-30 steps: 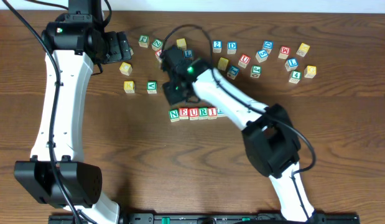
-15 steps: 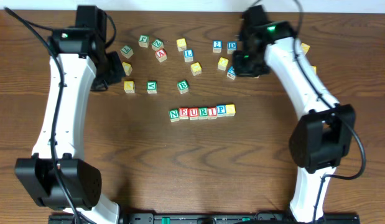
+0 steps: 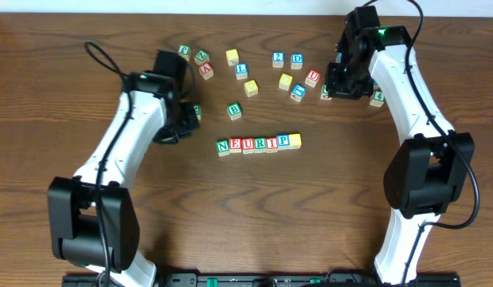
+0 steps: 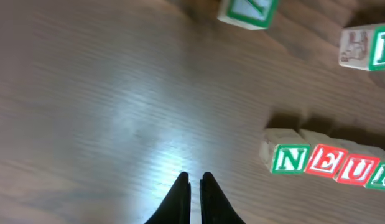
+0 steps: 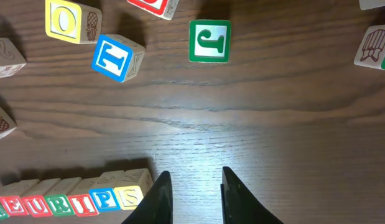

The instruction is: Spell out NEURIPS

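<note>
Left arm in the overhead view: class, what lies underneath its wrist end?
Only the edge of one green-lettered cube peeks out beside the left arm, on the wooden table. Anything else beneath the arm is covered.

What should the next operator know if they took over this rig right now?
Left gripper: shut, empty, beside the N end of the cube row.
Right gripper: open, empty, near the spare cubes.
The cube row reads N-E-U-R-I-P, with the yellow S cube touching its end.
Done: NEURIPS looks spelled.
Left: finishing the left arm's move toward the N end.
</note>
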Motion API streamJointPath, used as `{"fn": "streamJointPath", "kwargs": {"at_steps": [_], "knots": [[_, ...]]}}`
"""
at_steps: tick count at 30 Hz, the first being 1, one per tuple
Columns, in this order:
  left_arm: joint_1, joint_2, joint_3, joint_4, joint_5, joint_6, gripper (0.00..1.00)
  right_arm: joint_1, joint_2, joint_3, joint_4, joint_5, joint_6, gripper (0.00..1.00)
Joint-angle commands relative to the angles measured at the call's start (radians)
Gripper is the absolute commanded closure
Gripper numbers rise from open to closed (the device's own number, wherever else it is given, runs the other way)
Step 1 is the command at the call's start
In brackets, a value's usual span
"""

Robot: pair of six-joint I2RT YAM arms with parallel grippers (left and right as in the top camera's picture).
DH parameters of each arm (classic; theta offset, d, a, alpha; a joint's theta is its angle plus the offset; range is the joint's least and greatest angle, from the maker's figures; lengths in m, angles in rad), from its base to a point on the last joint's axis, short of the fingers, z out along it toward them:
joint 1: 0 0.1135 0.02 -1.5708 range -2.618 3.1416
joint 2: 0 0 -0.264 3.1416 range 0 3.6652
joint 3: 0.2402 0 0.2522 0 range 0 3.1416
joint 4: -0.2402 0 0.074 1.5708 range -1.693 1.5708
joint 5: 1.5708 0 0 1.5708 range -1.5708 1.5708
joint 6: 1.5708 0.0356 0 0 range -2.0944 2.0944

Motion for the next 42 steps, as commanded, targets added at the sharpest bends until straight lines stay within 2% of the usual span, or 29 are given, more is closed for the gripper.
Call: {"fn": "streamJointPath", "kwargs": {"at_steps": [1,13,22,26,42], "knots": [[-0.030,0.036,-0.028,0.037,0.000,-0.049,0.92,0.000,-0.003,-0.008,0.001,-0.002,-0.013,0.79],[-0.108,0.161,-0.035,0.089,0.000,-0.178,0.93,0.000,-0.002,-0.008,0.007,0.027,-0.013,0.79],[-0.108,0.196,-0.035,0.116,0.004,-0.179,0.92,-0.001,-0.002,-0.008,0.008,0.030,-0.013,0.79],[-0.117,0.198,-0.035,0.140,0.060,-0.146,0.92,0.000,-0.002,-0.008,0.008,0.039,-0.013,0.78],[-0.162,0.235,-0.035,0.157,0.060,-0.146,0.93,0.000,-0.002,-0.008,0.008,0.050,-0.013,0.77]]}}
